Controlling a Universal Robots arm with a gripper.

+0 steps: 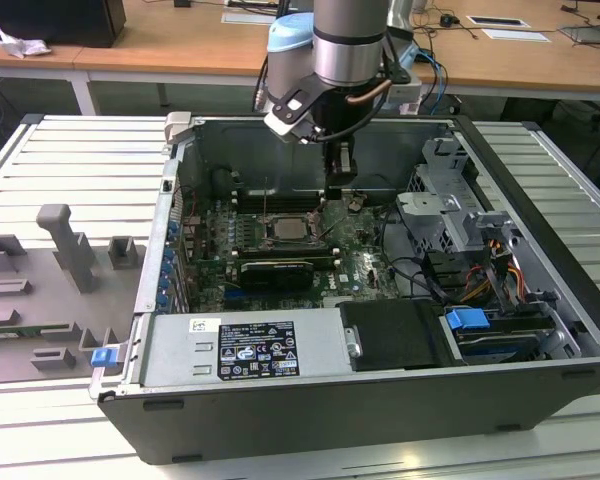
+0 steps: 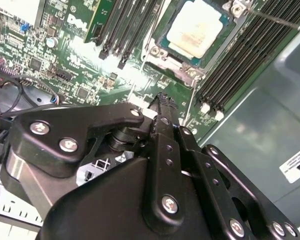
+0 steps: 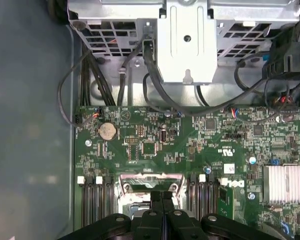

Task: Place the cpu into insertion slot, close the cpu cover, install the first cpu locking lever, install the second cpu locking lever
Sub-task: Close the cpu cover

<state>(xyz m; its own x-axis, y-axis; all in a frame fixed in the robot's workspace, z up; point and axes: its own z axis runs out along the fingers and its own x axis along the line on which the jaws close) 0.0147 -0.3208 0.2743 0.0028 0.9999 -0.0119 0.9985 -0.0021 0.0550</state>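
In the exterior view I am hovering my gripper (image 1: 338, 188) just beside the cpu (image 1: 286, 229), which is sitting in the slot (image 1: 269, 222); in the second wrist view my jaws are pressing together, empty, near the cpu (image 2: 197, 27); in the first wrist view they are meeting at the slot's (image 3: 140, 186) edge.

A black label (image 1: 256, 350) crowded with fine print and certification marks is sitting on the power supply (image 1: 320, 340), a white logo (image 3: 232, 184) is showing on the green board (image 3: 190, 150), and a printed sticker (image 2: 296, 162) is lying on the case wall (image 2: 250, 130); the small print is proving unreadable
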